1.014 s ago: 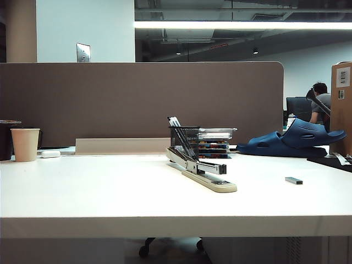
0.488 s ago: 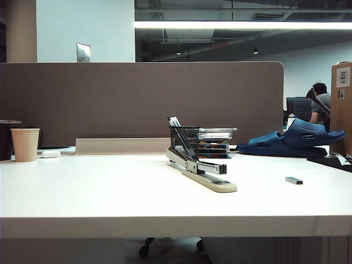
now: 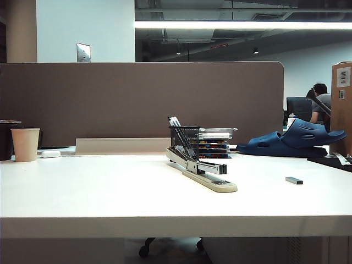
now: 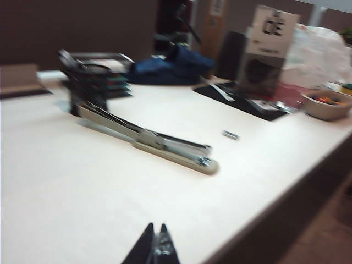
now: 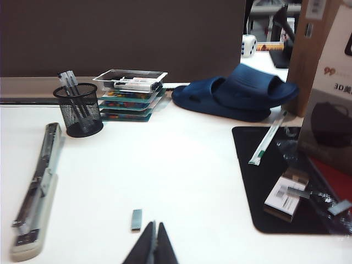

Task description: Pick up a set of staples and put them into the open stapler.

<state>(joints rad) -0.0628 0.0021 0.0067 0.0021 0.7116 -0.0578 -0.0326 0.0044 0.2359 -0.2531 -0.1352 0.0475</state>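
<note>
**Wide open desk, both grippers held shut above the near edge**

Nearest, the table (image 3: 110, 203) front edge is seen, with broad bare surface behind it. The left gripper (image 4: 155, 248) is held closed over that near strip; the right gripper (image 5: 152, 245) is shut too, empty, just short of the set of staples (image 5: 136, 219). Mid-table, the stapler (image 3: 201, 169) is laid open, well apart from the staples on its right. Behind it a mesh pen holder (image 3: 184, 142) and stacked trays (image 3: 215, 142) are found, blue slippers (image 3: 294, 140) further right, a paper cup (image 3: 25, 144) far left. On the table, nothing is seen shifted since a second ago.
</note>
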